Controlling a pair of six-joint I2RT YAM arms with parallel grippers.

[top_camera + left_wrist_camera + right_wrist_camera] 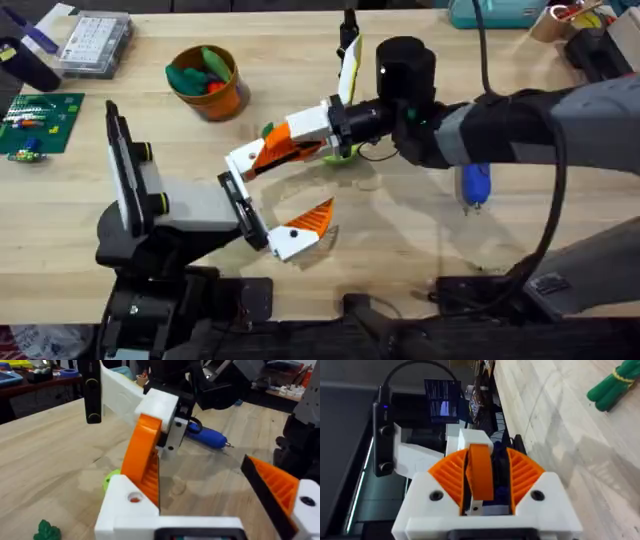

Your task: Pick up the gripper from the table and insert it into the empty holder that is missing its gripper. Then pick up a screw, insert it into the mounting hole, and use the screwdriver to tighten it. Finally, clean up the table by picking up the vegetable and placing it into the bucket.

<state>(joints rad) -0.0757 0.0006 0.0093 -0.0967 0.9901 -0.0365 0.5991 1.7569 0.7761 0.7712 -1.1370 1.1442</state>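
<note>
Right gripper is clamped on the spare orange finger, feeding it toward the left holder. Left gripper is spread wide, 1 side empty to receive it.

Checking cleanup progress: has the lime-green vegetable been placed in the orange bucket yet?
No, in the overhead view the lime-green vegetable lies on the table beside the right arm, apart from the orange bucket.

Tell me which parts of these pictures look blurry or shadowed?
Overhead: the right arm looms soft and dark, casting shadow on the table. Left wrist: the near orange finger is sharp, the room behind hazy. Right wrist: the green toy is slightly soft.
</note>
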